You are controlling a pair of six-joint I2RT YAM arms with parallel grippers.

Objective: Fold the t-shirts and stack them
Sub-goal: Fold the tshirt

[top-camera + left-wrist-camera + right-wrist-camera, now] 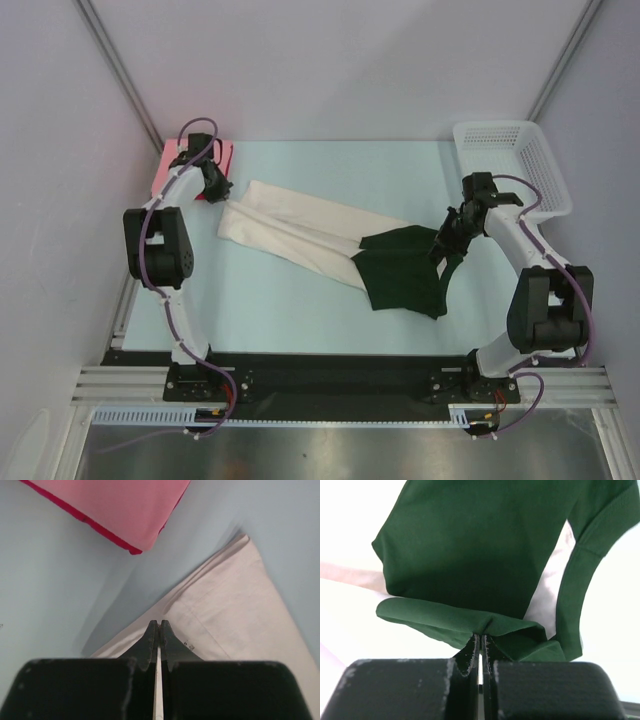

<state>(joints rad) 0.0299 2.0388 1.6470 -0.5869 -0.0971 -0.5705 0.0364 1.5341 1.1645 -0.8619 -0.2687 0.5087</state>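
A cream-and-dark-green t-shirt (310,235) lies folded in a long band across the table, cream end left, green end right. My left gripper (215,188) is shut on the cream end's edge; in the left wrist view its tips (158,625) pinch the cream cloth (235,605), which is raised and casts a shadow. My right gripper (445,240) is shut on the green end; in the right wrist view its tips (480,636) hold a lifted fold of the green fabric (470,545). A pink-red t-shirt (222,158) lies folded square at the back left, just behind the left gripper (125,505).
A white mesh basket (495,128) stands at the back right corner, close behind the right arm. The pale table (330,165) is bounded by white walls at the back and both sides. A black rail carries the arm bases along the near edge.
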